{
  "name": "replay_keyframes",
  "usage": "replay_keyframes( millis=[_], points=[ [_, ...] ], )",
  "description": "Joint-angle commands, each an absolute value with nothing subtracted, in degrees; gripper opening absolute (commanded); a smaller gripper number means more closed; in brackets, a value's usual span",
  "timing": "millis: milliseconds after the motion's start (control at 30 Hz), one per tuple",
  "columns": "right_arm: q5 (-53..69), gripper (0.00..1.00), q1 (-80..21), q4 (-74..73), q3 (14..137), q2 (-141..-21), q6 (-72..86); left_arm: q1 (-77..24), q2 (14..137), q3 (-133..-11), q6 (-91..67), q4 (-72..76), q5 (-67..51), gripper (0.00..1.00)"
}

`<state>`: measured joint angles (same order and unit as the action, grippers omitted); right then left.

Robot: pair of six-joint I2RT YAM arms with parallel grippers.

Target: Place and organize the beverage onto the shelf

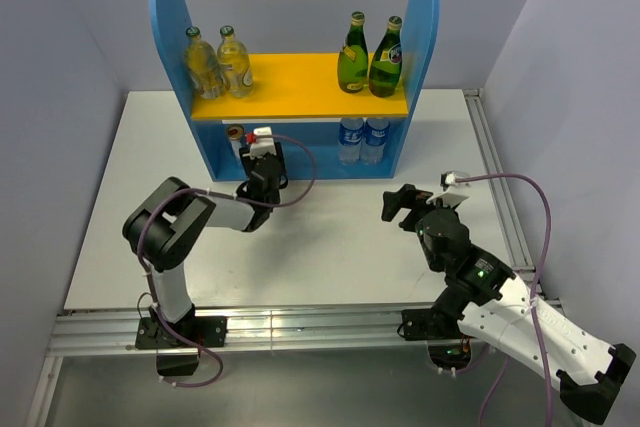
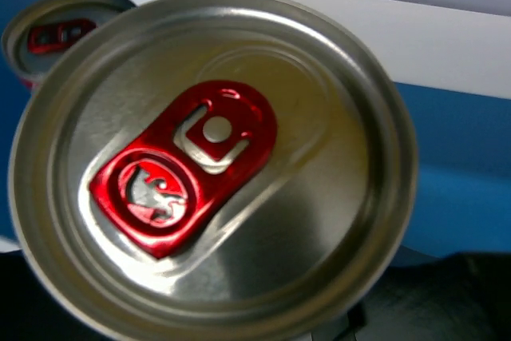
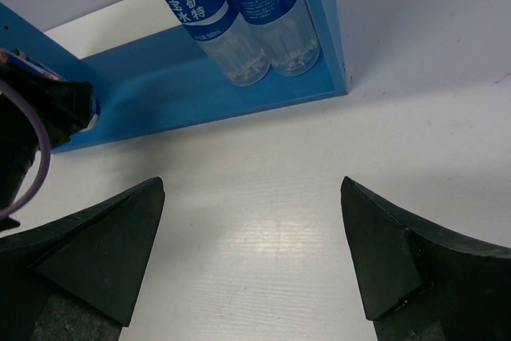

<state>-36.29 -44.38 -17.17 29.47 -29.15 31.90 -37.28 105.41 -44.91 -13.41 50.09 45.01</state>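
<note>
Progress looks near complete: shelf point(image 1: 165, 7) top holds yellowish bottles point(image 1: 218, 63) at 9 o'clock, green bottles point(image 1: 369, 55) at 3 o'clock; first can point(image 1: 236, 133) stands below at 9 o'clock. Second can point(image 2: 215, 165) sits under left gripper point(image 1: 258, 152) beside it, grip not discernible; right gripper point(image 3: 251, 261) spread, empty.

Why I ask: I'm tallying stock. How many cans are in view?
2. The near can fills the left wrist view; the far can stands beyond it, on the blue shelf's lower level. More may be hidden.
</note>
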Motion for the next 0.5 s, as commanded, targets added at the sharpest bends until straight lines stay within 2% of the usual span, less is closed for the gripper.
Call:
replay_keyframes(
  millis=[0,233,300,333,400,467],
  points=[
    [-36.04,0.98,-44.65,-15.03,29.09,-29.36,31.82,-34.38,106.08,-49.92,-15.03,48.78,42.45,0.00],
    [-36.04,0.98,-44.65,-14.42,29.27,-30.67,31.73,-30.15,109.59,-59.05,-19.15,34.73,36.83,0.01],
    [-36.04,0.98,-44.65,-14.15,29.18,-30.76,31.64,-29.45,110.04,-59.85,-19.42,33.67,35.08,0.06],
    [-36.12,0.98,-44.65,-14.15,29.18,-30.76,31.64,-29.18,110.30,-60.72,-19.86,32.44,34.46,0.13],
    [-36.12,0.98,-44.65,-14.15,29.27,-30.94,31.64,-28.22,110.65,-61.52,-20.21,30.86,33.31,0.16],
    [-36.12,0.98,-44.65,-14.06,29.27,-30.94,31.64,-28.04,110.66,-61.52,-20.13,30.85,32.96,0.27]
  ],
)
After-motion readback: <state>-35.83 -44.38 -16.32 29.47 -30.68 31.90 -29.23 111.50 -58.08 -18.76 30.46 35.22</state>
